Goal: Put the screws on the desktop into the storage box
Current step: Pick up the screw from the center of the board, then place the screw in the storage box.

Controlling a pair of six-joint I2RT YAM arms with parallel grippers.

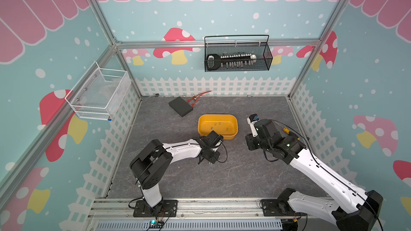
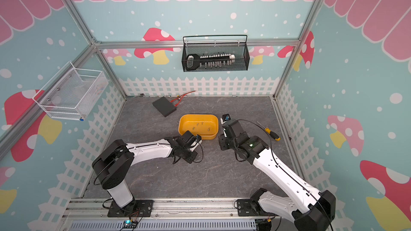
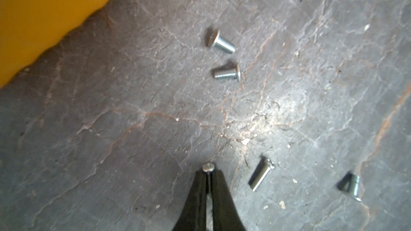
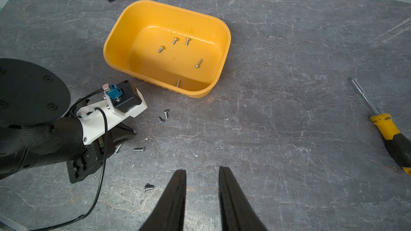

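1. Reference: clock directions are read in the top views, centred on the storage box (image 1: pixel 229 136), with 12 o'clock toward the back wall.
2. Flat black box (image 1: pixel 180 106): lies on the bench (image 1: pixel 169 174) at 10 o'clock, apart from the storage box.
3. Left pincer (image 3: pixel 208 172): positioned at 7 o'clock, just beside the storage box's near wall. Its fingers are together, clamped on the held screw (image 3: pixel 208 166). The head shows at the tips and the shank runs between the fingers.
4. Loose screws (image 3: pixel 228 74): four lie flat on the bench near the left pincer, none touching another. A lone screw (image 1: pixel 227 169) lies at 6 o'clock, well apart from the storage box.
5. Storage box: stands upright on the bench near its centre. Five stored screws (image 4: pixel 174 40) lie scattered on its floor.
6. Right pincer (image 4: pixel 202 170): positioned at 4 o'clock over bare bench. Its fingers stand apart, with nothing between them.
7. Screwdriver (image 2: pixel 272 134): yellow-and-black handle, lying flat on the bench at 3 o'clock, beyond the right arm.
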